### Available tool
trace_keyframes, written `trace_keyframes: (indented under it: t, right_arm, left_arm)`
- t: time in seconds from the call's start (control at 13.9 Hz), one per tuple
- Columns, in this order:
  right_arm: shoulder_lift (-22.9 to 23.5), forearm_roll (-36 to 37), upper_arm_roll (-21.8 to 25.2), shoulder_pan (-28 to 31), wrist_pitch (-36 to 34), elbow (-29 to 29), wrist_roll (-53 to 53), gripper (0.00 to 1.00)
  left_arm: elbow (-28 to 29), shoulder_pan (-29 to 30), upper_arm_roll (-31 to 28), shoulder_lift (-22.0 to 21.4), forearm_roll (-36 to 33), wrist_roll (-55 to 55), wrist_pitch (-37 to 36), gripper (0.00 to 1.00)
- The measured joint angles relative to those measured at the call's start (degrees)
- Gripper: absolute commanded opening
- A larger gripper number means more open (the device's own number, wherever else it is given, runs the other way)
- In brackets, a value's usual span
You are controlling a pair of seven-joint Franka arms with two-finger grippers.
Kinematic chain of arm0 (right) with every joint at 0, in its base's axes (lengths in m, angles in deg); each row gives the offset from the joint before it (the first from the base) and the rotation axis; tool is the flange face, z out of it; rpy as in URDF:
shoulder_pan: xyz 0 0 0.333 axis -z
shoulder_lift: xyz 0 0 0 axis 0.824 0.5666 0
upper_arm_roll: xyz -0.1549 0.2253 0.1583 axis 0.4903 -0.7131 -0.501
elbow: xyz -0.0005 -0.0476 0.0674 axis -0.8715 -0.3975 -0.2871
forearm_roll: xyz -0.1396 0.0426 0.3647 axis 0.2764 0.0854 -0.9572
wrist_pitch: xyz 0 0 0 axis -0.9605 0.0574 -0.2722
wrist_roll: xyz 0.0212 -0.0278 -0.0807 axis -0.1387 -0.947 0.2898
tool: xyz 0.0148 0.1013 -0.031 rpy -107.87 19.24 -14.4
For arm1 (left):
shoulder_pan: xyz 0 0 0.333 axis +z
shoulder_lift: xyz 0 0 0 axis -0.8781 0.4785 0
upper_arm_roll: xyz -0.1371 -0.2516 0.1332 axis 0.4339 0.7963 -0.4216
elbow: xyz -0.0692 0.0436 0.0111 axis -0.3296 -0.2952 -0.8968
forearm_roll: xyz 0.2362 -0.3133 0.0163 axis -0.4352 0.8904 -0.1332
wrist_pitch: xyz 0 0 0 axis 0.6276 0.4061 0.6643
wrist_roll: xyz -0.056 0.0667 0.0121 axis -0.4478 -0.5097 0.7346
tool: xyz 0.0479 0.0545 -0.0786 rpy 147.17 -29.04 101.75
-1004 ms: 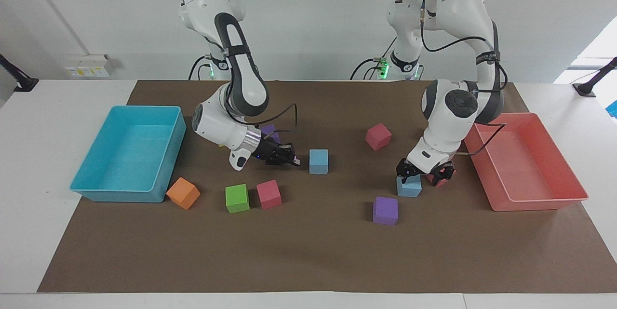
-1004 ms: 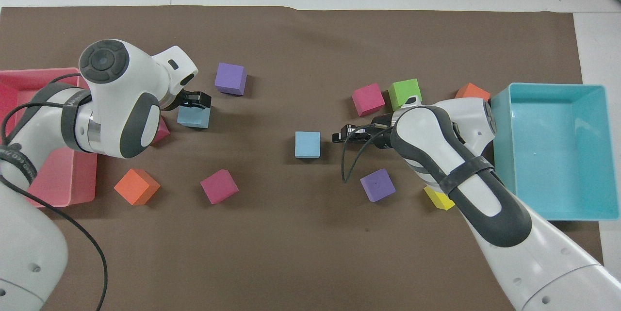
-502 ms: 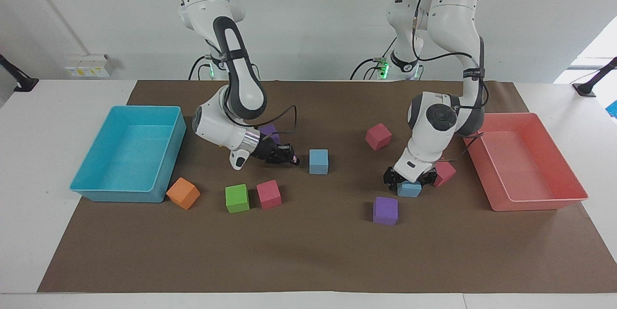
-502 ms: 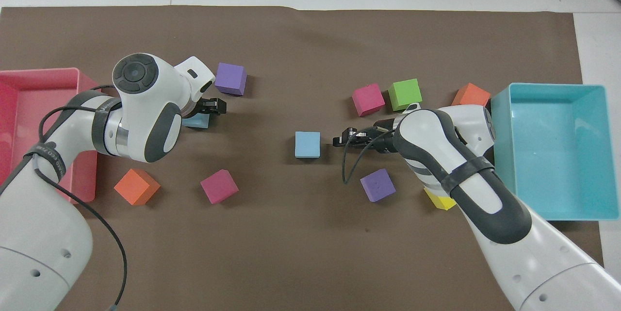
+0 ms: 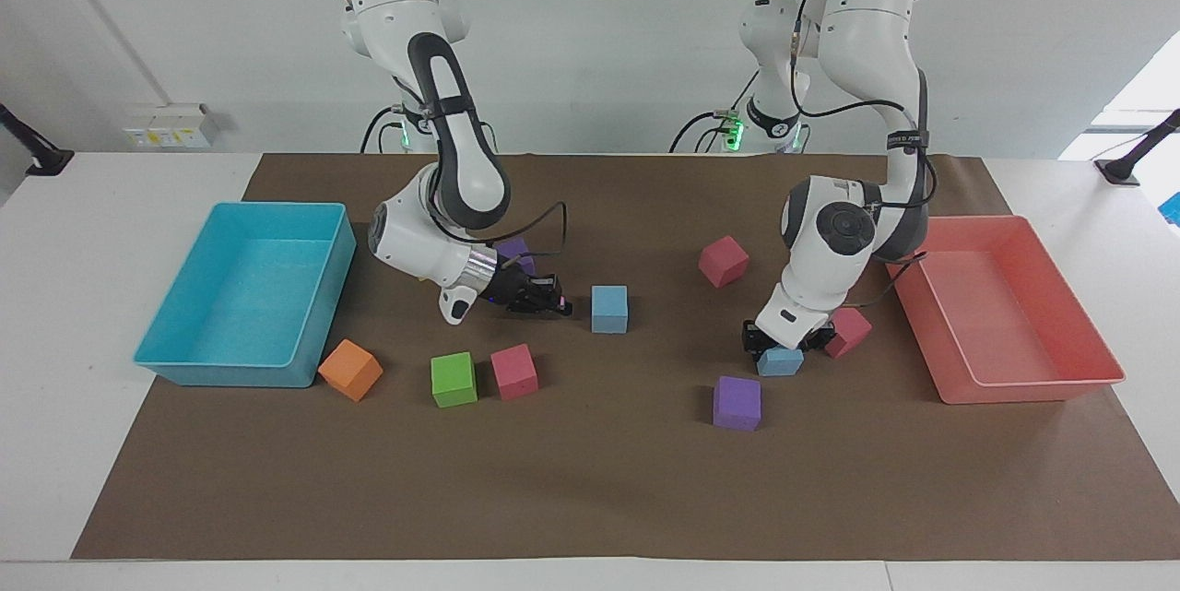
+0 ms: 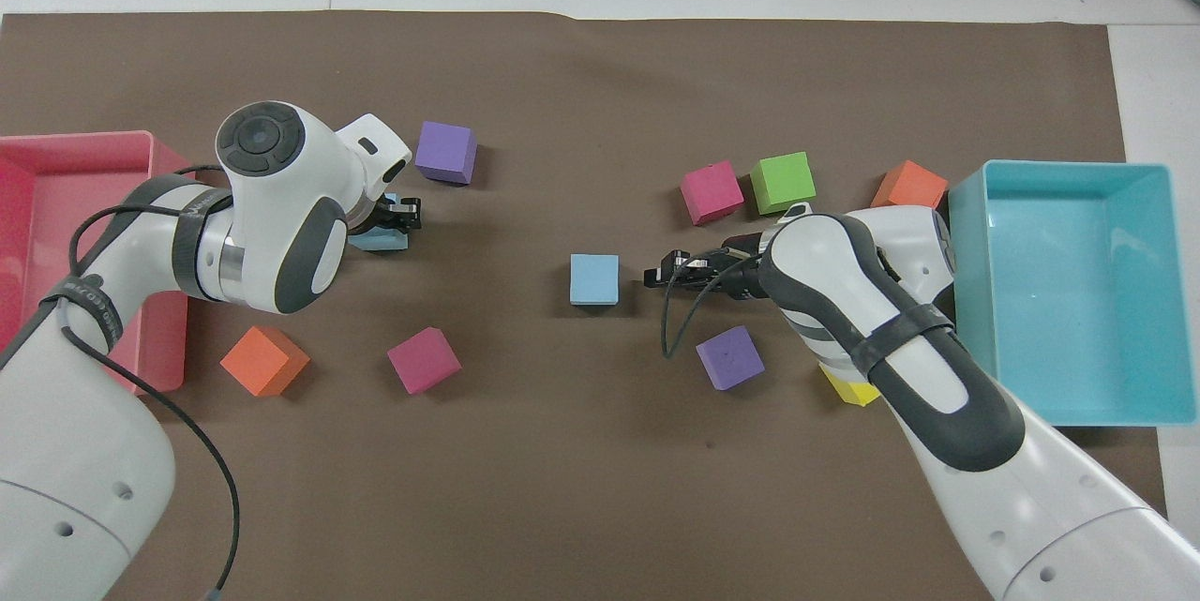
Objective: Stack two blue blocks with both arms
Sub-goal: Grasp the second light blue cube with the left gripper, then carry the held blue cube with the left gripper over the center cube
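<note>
One blue block (image 5: 780, 361) (image 6: 382, 241) lies on the brown mat near the pink tray. My left gripper (image 5: 783, 344) (image 6: 397, 213) is down on it and closing on its sides, and the block still rests on the mat. The other blue block (image 5: 609, 309) (image 6: 594, 279) sits at the middle of the mat. My right gripper (image 5: 550, 303) (image 6: 659, 276) hangs low beside that block, on the side toward the right arm's end. It is shut and empty, a short gap away from the block.
A turquoise tray (image 5: 230, 374) stands at the right arm's end and a pink tray (image 5: 1023, 384) at the left arm's end. Loose cubes lie around: purple, purple (image 5: 737, 403), pink (image 5: 723, 260), pink (image 5: 849, 331), green (image 5: 454, 379), pink (image 5: 513, 372), orange (image 5: 350, 370), orange (image 6: 264, 360), yellow.
My left gripper came down from above the blue block, settled around it and began to close on it. The right arm barely moved.
</note>
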Motion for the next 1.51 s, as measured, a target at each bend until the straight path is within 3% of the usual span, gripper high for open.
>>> trace_keyframes:
  t: [0.29,0.5,0.65,0.86,1.08,1.51]
  right_arm:
    - [0.0,0.0,0.0,0.0,0.0,-0.1,0.0,0.0]
    - [0.0,0.0,0.0,0.0,0.0,-0.2,0.0,0.0]
    - [0.0,0.0,0.0,0.0,0.0,-0.3,0.0,0.0]
    - [0.0,0.0,0.0,0.0,0.0,-0.3,0.0,0.0]
    - [0.0,0.0,0.0,0.0,0.0,-0.4,0.0,0.0]
    - [0.0,0.0,0.0,0.0,0.0,-0.5,0.0,0.0]
  left_arm:
    - [-0.1,0.0,0.0,-1.3,0.0,1.5,-1.8,0.0]
    - [-0.3,-0.4,0.3,-5.7,0.0,2.2,-6.1,0.01]
    - [-0.4,-2.8,0.5,-8.5,0.0,4.8,-7.8,0.0]
    - [-1.8,-8.3,0.6,-9.0,0.0,10.8,-7.8,0.0]
    - [-5.1,-13.8,0.7,-7.5,0.4,17.3,-7.8,0.0]
    - [-16.4,-20.7,0.8,2.9,1.2,25.3,-7.9,0.0]
